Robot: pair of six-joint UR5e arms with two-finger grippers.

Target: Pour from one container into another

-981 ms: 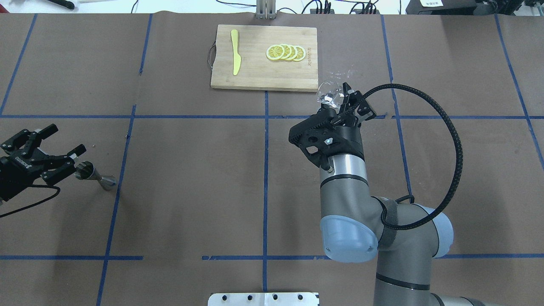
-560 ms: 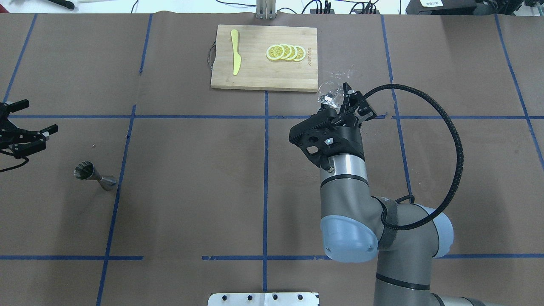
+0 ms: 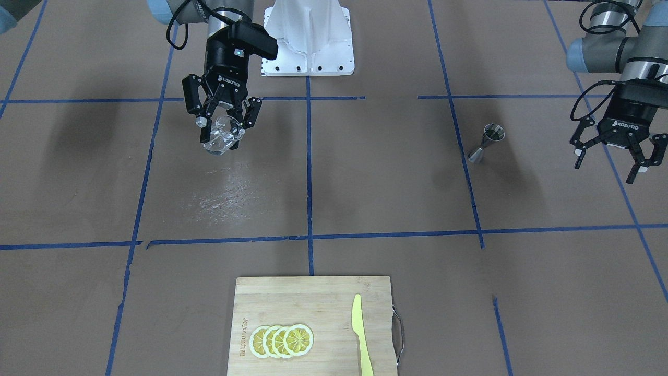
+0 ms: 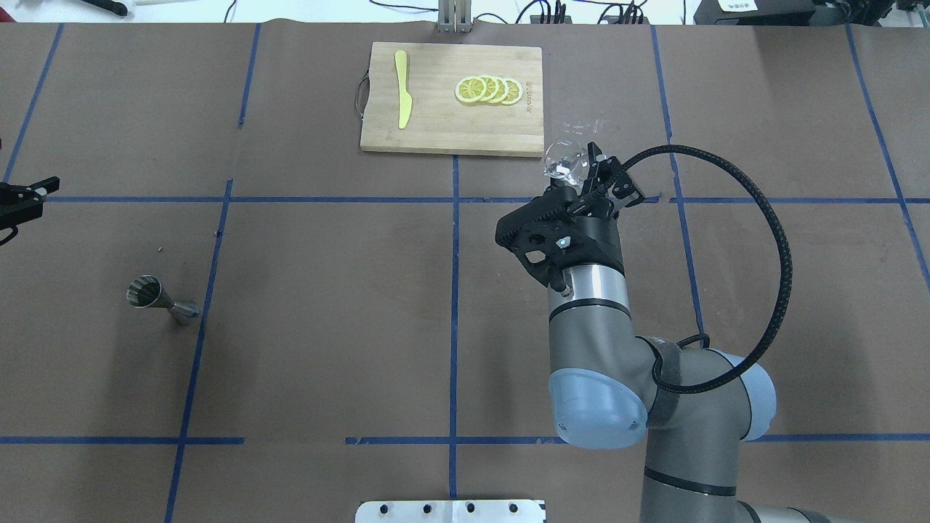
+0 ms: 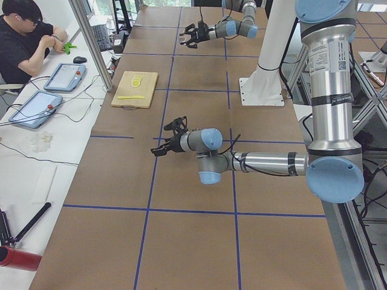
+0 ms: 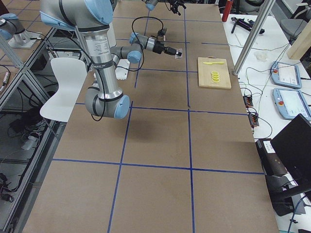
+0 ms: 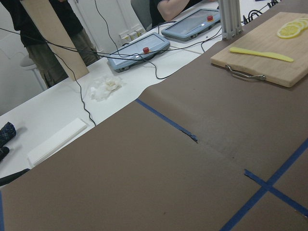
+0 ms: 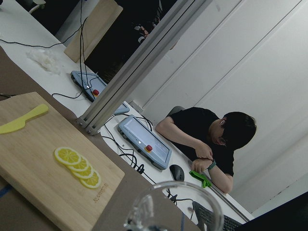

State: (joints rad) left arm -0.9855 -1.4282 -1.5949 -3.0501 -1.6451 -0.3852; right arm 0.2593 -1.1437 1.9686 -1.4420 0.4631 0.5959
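**Cup gripped on the right, jigger free on the left**

The right gripper is closed around the glass cup, holding it by its sides just beside the near corner of the cutting board. The side views suggest it hangs clear of the table. The clear walls make its tilt hard to read. From the wrist camera its rim shows as an open oval facing away from the robot.

The jigger stands alone well to the robot's left, touching nothing, just beside a blue tape line. Its long axis looks upright, with the open mouth up. Between it and the cup lies a broad stretch of bare brown paper. The left gripper has its fingers spread wide, holding nothing, out beyond the jigger.

Lemon slices and a yellow knife lie on the board at the far edge.
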